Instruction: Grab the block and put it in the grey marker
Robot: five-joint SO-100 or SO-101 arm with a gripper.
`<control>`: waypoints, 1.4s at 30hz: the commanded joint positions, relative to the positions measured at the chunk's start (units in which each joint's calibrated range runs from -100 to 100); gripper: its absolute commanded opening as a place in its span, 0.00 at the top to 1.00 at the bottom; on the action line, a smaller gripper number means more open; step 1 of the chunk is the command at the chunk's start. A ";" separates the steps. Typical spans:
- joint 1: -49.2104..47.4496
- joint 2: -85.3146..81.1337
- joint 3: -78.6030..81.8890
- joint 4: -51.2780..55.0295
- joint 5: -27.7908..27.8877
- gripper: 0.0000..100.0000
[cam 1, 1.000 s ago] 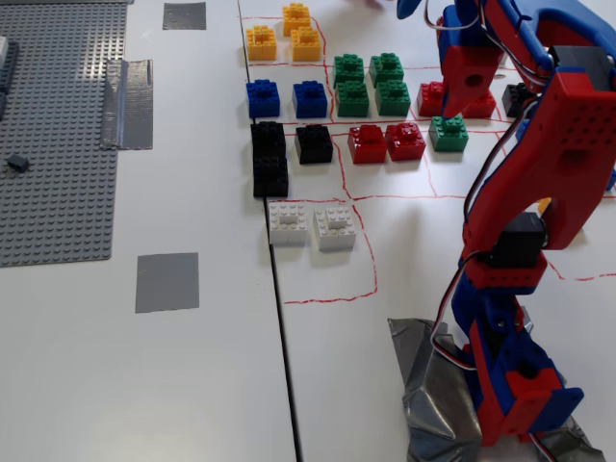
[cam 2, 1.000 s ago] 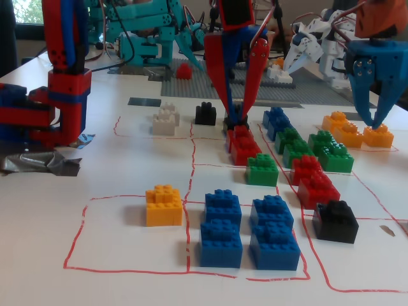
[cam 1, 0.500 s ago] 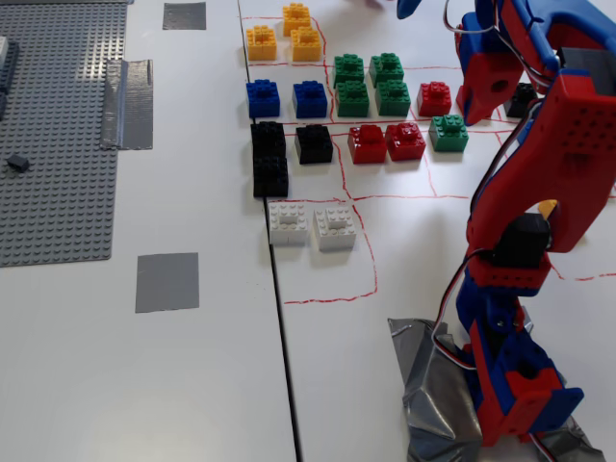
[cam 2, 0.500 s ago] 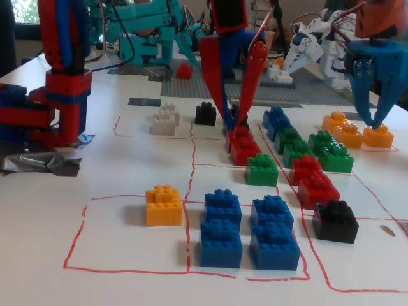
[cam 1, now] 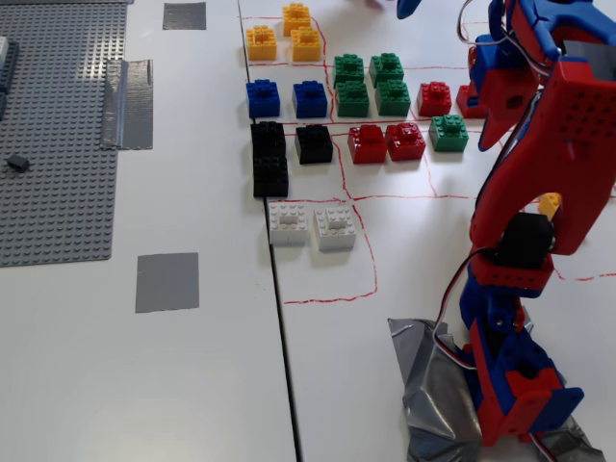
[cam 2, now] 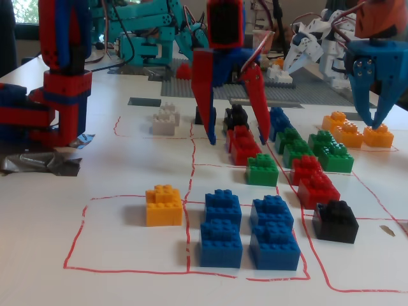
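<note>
One green block sits alone on the white table, right of two red bricks; it also shows in the other fixed view. My red gripper hangs open just right of it and above the table. In the low fixed view the open gripper frames the red bricks, just behind the green block, and holds nothing. A square grey tape marker lies far left, below the baseplate, and shows as a dark patch in the low view.
Four more green bricks, plus yellow, blue, black and white bricks, stand in red-lined squares. A grey baseplate, a wrinkled tape strip and a second tape patch lie left. Another arm's blue gripper hangs over the orange bricks.
</note>
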State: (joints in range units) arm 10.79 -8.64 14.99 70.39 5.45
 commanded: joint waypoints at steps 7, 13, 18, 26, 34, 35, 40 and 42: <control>-1.37 2.70 -10.99 0.00 -1.32 0.83; -1.08 3.19 -10.81 -0.98 -1.27 0.75; -0.88 4.18 -10.90 -1.71 -1.47 0.72; -1.57 6.66 -12.99 -1.71 -2.15 0.70; -2.16 8.80 -13.99 -1.87 -2.34 0.70; -2.26 9.05 -14.26 -1.79 -2.49 0.69; -2.55 11.03 -15.53 -1.79 -3.13 0.69; -2.75 11.77 -16.26 -1.71 -3.27 0.69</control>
State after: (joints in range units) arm 9.04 4.96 4.09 69.50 2.61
